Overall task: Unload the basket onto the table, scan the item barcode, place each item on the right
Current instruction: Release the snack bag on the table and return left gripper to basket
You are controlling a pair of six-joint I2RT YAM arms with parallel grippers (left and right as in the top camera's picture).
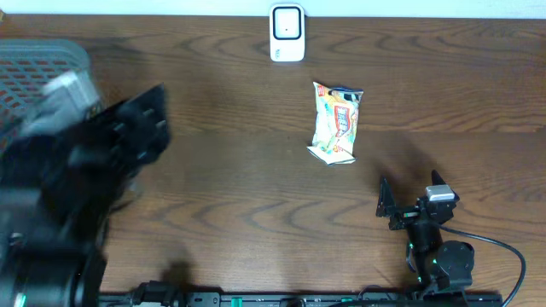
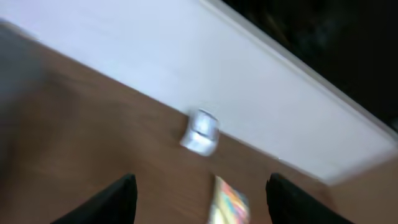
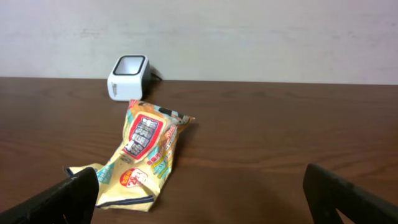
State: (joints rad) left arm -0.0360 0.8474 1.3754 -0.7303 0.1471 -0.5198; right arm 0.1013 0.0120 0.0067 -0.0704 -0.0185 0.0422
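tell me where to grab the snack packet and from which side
Pinch the snack packet across its narrow near end, coming in low from the right tool's side: it lies flat and lengthwise toward that tool, and that crumpled end looks raised.

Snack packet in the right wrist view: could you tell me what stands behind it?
The white scanner stands behind the snack packet, apart from it, before the pale wall. Its back is hidden.

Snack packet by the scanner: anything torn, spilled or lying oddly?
The snack packet lies flat but crumpled, a lower corner folded out, apart from the scanner. No tear or spill shows.
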